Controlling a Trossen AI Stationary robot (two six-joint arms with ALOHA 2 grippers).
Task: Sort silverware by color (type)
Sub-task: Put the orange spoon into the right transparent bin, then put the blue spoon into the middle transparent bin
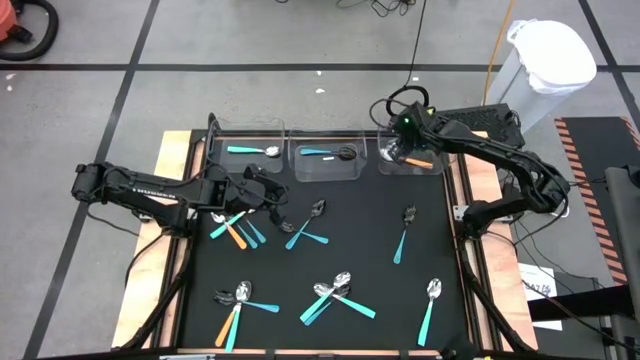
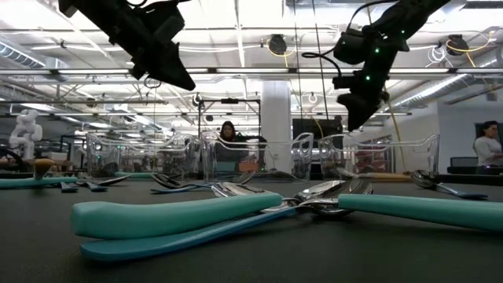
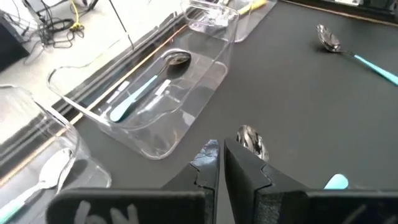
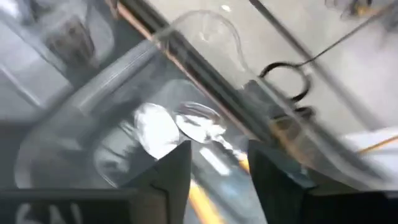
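Three clear bins stand along the mat's far edge. The left bin [image 1: 247, 152] holds a teal spoon and the middle bin [image 1: 326, 157] a light blue spoon [image 3: 144, 92]. In the right bin [image 1: 411, 160] lie orange-handled pieces [image 4: 200, 198], their metal heads [image 4: 177, 127] close together. My right gripper [image 4: 217, 171] hangs open just above that bin [image 1: 404, 146], its fingers either side of the orange handle and holding nothing. My left gripper [image 3: 221, 167] is shut and empty above the mat [image 1: 272, 196], near a spoon head [image 3: 251, 138]. Several teal and orange spoons lie loose on the mat [image 1: 238, 230].
The loose silverware lies on the black mat in groups: a pair [image 1: 306, 228], a single spoon [image 1: 403, 236], a cluster [image 1: 335, 296], another [image 1: 235, 305] and one at the near right [image 1: 430, 306]. Wooden rails [image 1: 175, 200] frame the mat. A white bin [image 1: 548, 60] stands off the table.
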